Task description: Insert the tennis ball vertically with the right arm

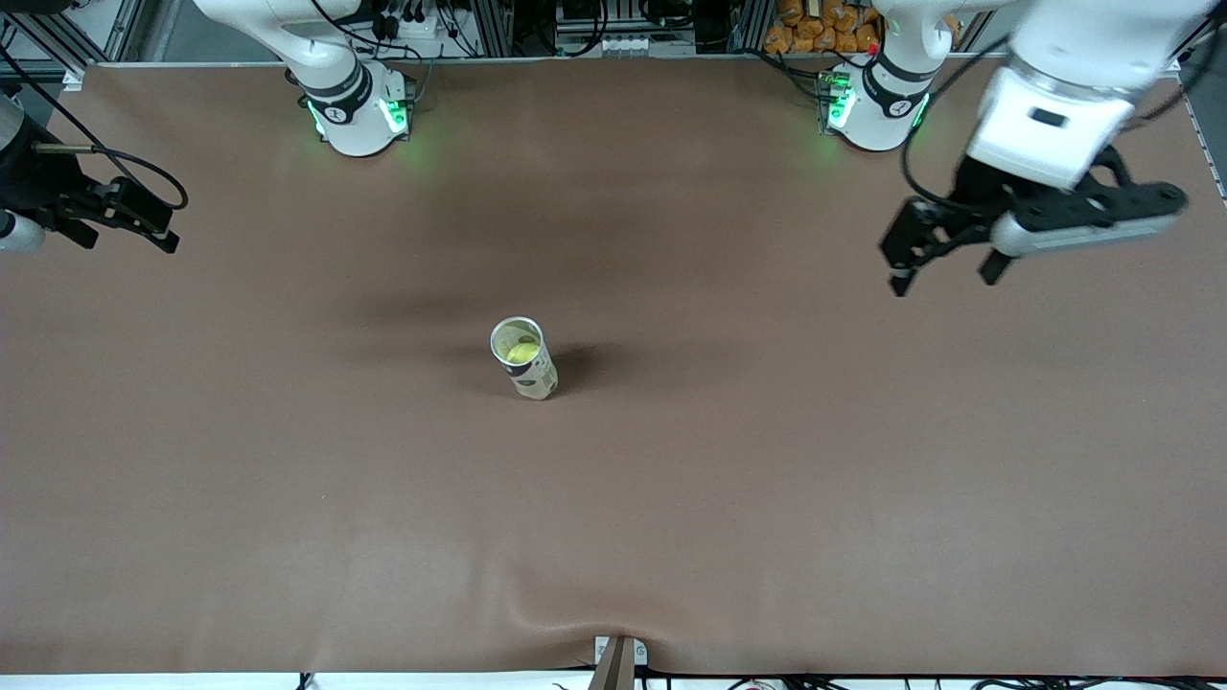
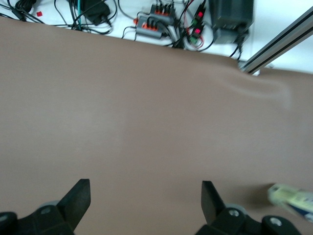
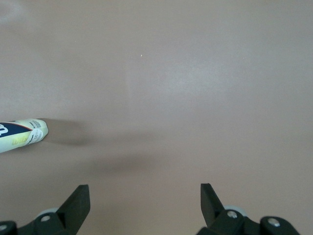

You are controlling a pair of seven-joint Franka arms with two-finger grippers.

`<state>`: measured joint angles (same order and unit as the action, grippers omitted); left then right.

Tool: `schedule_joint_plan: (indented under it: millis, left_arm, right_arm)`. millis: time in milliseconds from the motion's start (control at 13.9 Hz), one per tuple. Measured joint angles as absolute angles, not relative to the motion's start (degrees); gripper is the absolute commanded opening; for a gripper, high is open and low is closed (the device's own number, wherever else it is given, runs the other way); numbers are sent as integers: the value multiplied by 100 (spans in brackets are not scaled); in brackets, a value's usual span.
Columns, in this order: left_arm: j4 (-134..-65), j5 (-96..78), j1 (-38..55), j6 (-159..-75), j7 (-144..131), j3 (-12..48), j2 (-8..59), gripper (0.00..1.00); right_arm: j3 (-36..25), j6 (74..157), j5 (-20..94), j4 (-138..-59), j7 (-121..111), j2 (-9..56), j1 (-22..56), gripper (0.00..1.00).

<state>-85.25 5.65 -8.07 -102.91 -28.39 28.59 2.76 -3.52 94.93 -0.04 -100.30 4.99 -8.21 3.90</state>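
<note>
While both arms hang back at the ends of the brown-covered table (image 1: 288,537), the clear plastic tennis-ball can (image 1: 524,358) stands upright near the middle of it, its open mouth facing up and its long axis vertical. Down inside the mouth sits the yellow-green tennis ball (image 1: 521,353), already below the rim, so by the look of it the insertion itself is done and nothing remains to be carried. The right gripper (image 1: 123,217) hovers over the right arm's end of the table, well apart from the can, its two black fingers (image 3: 78,203) spread wide with nothing but bare cloth between them; its wrist view catches only the base end of the can off to the side, not between the jaws. The left gripper (image 1: 944,257) hangs over the left arm's end, likewise well apart from the can, its fingers (image 2: 79,199) also wide apart and empty, with a corner of the can showing at the edge of its wrist view. That arm is moving further out toward its end of the table. As for the relation that matters, the can lies toward the table's centre from either gripper, at a broadly similar remove from both; if anything I would judge the right one slightly nearer. Any further approach would have to come straight down along the can's upright axis to avoid tipping it.
</note>
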Motion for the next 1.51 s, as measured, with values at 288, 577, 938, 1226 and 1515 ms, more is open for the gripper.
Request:
schedule_joint_plan:
  millis: [288,577,938,1226,1515]
  left_arm:
    - [-8532,38,-1638,-9753,-1366,2855,212,100]
    - [-8538,-27,-2253,-9145,-179,2851,115,100]
    - [-8561,-28,-2428,-8675,351,2820,109,100]
    - [-8560,-28,-2436,-8658,358,2711,109,100]
    - [-8443,-28,-2450,-8659,361,2557,109,100]
  right_arm:
    - [-350,9493,-4,-10030,499,-820,390,100]
    - [-349,9493,-5,-10030,499,-820,390,100]
    - [-349,9493,-5,-10030,499,-820,390,100]
    - [-349,9493,-5,-10030,499,-820,390,100]
    - [-349,9493,-5,-10030,499,-820,390,100]
